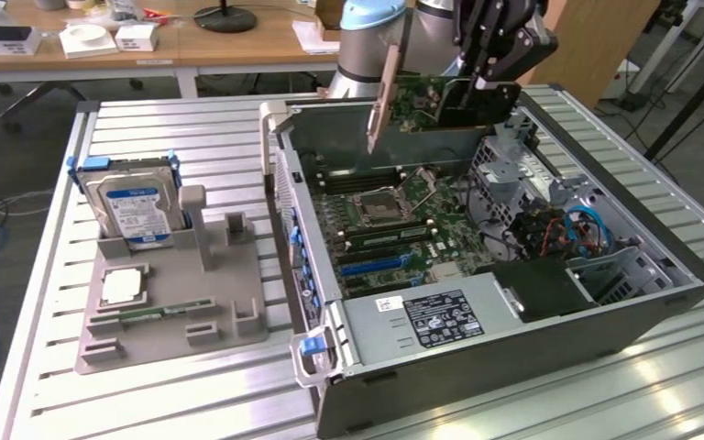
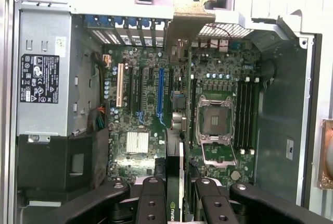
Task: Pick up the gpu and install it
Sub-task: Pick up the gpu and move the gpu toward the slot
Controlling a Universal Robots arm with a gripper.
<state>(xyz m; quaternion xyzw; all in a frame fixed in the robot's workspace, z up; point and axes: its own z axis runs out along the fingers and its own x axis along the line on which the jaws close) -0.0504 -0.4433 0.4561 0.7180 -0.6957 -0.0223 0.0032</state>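
While the arm point(image 1: 370, 32) hangs over the far end of the open computer case point(image 1: 645, 302), its fingers point(image 2: 152, 195) are clamped on the gpu point(image 1: 425, 101). One finger sits on each flat face of the card, and the board stands on edge between them. The gpu is in the air above the motherboard point(image 1: 401, 211), clear of every slot. Its pale metal bracket point(image 1: 381, 101) is at the end away from the fingers, slanting down near the case's far wall.

The exterior view gives the card's green side and how high it is above the board. It also takes in the slatted bench point(image 1: 572, 403) and, to the exterior view's left of the case, a grey tray point(image 1: 205, 312). A blue-labelled hard drive point(image 1: 136, 206) stands upright in the tray and a processor chip point(image 1: 124, 286) lies flat in it.

The wrist view looks straight down the card, which appears there as a thin dark strip point(image 2: 176, 182) running out from between the two fingers. The bracket point(image 2: 190, 21) reaches to the row of rear openings. Below it lie a white slot point(image 2: 120, 86), a long blue slot point(image 2: 160, 91) and the processor socket point(image 2: 213, 122). The card's line falls between the blue slot and the socket. The power supply point(image 2: 41, 78) is well off to one side.
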